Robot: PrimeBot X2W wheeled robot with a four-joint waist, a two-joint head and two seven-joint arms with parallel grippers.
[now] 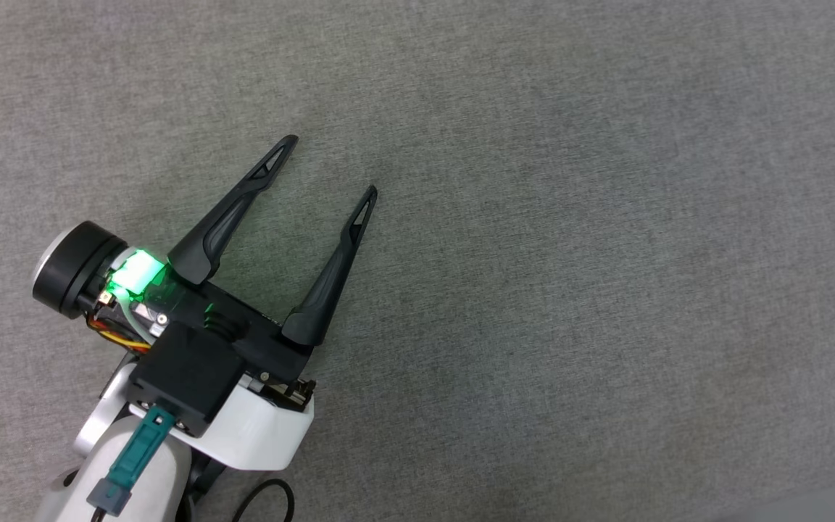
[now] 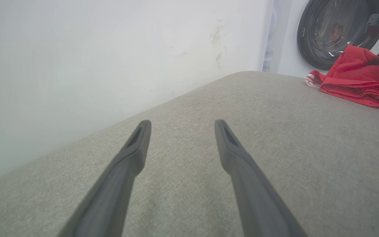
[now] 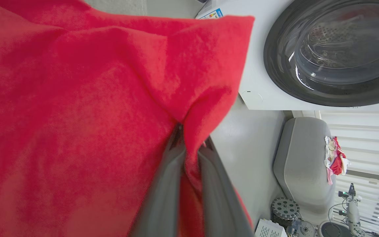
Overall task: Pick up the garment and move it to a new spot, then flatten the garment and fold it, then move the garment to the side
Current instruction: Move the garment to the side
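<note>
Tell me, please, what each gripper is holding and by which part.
The right gripper is shut on the garment, pinching a bunched fold of red cloth; which part that is cannot be told. The left gripper is open, holding nothing.

Coarse grey woven cloth, matt and lightly flecked, covers the surface [image 1: 606, 217]. At lower left of the head view, the left pincer [image 1: 330, 164] has matt black plastic fingers, mounted on a smooth, glossy white plastic arm shell [image 1: 258, 428]. In the right wrist view, the red shirt [image 3: 77, 115] is soft, matt, slightly fuzzy knit cloth, pinched by the dull grey, smooth right pincer [image 3: 192, 135]. At upper right, the washing machine [image 3: 334, 52] has a glossy dark glass door in a smooth white casing.
</note>
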